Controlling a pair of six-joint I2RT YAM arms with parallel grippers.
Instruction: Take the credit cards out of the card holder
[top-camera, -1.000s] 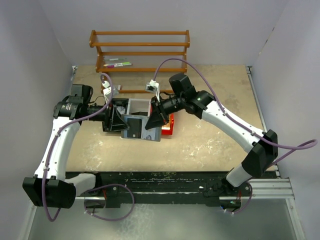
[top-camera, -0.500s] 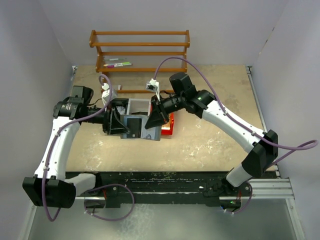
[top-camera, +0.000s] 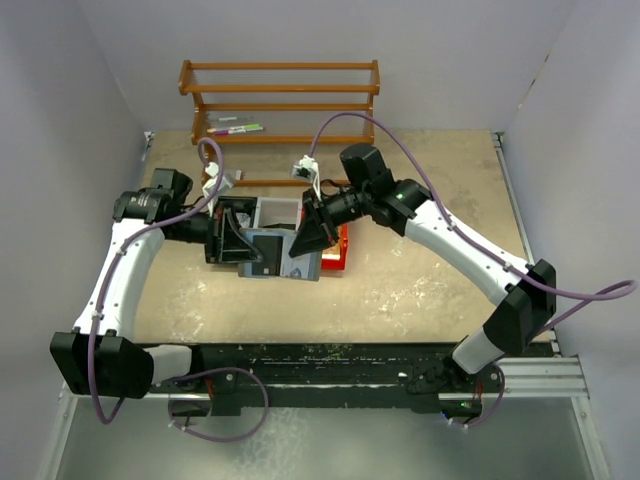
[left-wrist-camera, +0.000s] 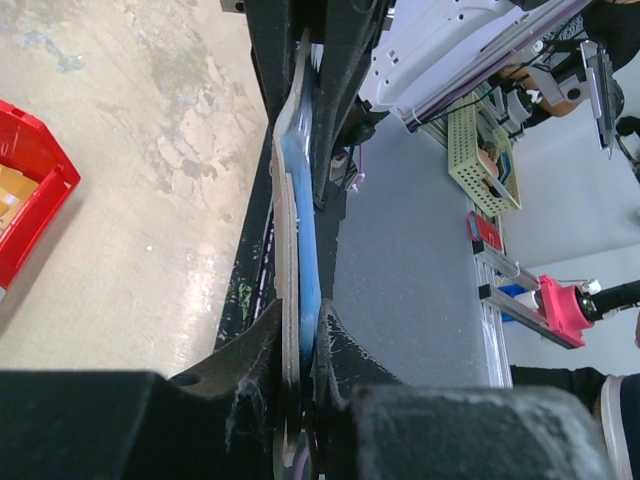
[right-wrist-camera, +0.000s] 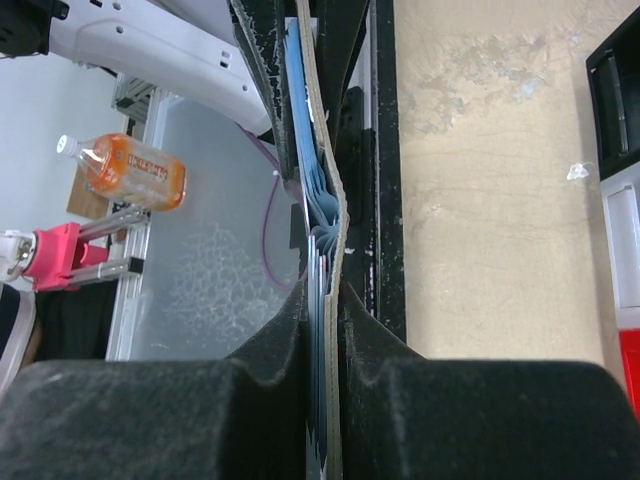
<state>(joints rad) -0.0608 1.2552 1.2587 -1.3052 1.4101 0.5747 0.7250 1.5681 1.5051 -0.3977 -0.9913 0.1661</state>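
Note:
The card holder (top-camera: 282, 256), a flat grey-blue folding case opened out with a darker left panel, hangs above the table between both arms. My left gripper (top-camera: 243, 247) is shut on its left panel; the left wrist view shows the case edge-on (left-wrist-camera: 298, 250) between the pads. My right gripper (top-camera: 303, 240) is shut on its right panel; the right wrist view shows the case edge-on (right-wrist-camera: 328, 230) with several thin card edges (right-wrist-camera: 318, 330) in the pockets. No card lies outside the holder.
A row of black, white and red bins (top-camera: 345, 252) lies on the table under and behind the holder. A wooden rack (top-camera: 280, 100) with pens stands at the back. The red bin (left-wrist-camera: 25, 200) shows in the left wrist view.
The left arm has moved only slightly while its gripper closed from part open onto the holder. The holder has stayed nearly in place and the right arm has barely moved.

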